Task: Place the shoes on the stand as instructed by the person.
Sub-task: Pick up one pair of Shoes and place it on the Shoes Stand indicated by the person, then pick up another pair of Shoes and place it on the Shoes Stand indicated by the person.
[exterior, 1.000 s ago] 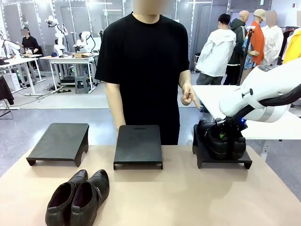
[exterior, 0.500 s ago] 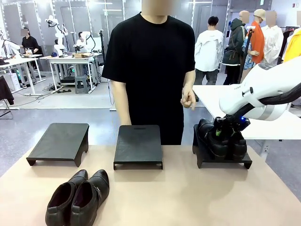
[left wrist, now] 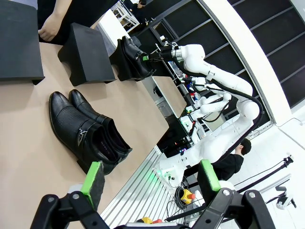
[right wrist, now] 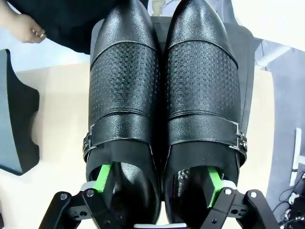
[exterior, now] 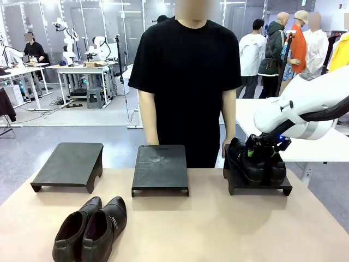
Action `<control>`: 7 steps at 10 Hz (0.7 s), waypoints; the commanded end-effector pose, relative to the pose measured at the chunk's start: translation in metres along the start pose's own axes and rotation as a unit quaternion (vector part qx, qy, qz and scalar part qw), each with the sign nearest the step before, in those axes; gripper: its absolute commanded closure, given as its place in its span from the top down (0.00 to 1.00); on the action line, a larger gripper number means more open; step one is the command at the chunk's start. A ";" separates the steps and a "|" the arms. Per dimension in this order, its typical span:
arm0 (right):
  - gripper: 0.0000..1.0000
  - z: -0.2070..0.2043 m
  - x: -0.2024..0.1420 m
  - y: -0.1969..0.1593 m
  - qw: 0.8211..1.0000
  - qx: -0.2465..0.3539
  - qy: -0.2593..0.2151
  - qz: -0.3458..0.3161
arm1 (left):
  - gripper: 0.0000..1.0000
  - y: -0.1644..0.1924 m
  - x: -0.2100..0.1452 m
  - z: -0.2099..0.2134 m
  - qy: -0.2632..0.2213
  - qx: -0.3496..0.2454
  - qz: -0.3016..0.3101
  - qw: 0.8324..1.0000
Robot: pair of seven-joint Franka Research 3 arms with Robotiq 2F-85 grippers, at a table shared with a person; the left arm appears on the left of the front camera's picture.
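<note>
Right pincer [right wrist: 158, 182]: jaws spread wide, one finger lowered into the opening of each shoe of the first pair of shoes [exterior: 256, 164]. The green pads [right wrist: 101, 179] stand off from the two inner walls between them, so nothing is clamped. This pair sits side by side, shoes touching, on the right stand [exterior: 260, 189], toes toward the far side of the tabletop [exterior: 218, 229], heels toward the robot. Left pincer [left wrist: 151, 174]: jaws fully apart, nothing between the pads, hanging above the near left part of the tabletop. Second pair of shoes [exterior: 90, 229]: flat on the tabletop at the near left, the two shoes touching, toes angled toward the far side; it lies nearer the robot than the left stand [exterior: 70, 164] and the middle stand [exterior: 160, 166], apart from both. The person [exterior: 188, 71] stands at the far side behind the middle stand, arms down, one hand [right wrist: 21, 26] near the right stand's far corner.
</note>
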State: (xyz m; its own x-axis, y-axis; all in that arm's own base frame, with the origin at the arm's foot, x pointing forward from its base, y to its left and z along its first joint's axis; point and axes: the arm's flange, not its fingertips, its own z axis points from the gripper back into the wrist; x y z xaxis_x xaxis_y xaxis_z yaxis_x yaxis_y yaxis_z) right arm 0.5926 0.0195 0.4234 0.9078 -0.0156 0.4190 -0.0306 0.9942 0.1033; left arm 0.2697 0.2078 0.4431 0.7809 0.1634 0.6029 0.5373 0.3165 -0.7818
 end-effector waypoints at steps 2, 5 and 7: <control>0.89 0.000 0.000 -0.001 1.000 -0.001 -0.002 -0.001 | 1.00 0.000 -0.001 0.001 0.002 -0.007 -0.010 1.000; 0.89 0.000 0.000 -0.001 1.000 -0.001 -0.002 -0.001 | 1.00 0.000 -0.001 0.001 0.002 -0.007 -0.010 1.000; 0.89 0.000 0.000 -0.001 1.000 -0.001 -0.002 -0.001 | 1.00 0.000 -0.001 0.001 0.002 -0.007 -0.010 1.000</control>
State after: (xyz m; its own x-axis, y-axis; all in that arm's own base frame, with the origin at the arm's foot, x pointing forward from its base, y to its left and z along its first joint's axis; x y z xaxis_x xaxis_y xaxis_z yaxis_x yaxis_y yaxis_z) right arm 0.5926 0.0196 0.4234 0.9078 -0.0155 0.4190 -0.0306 0.9942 0.1032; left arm 0.2697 0.2078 0.4431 0.7809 0.1634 0.6029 0.5373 0.3165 -0.7818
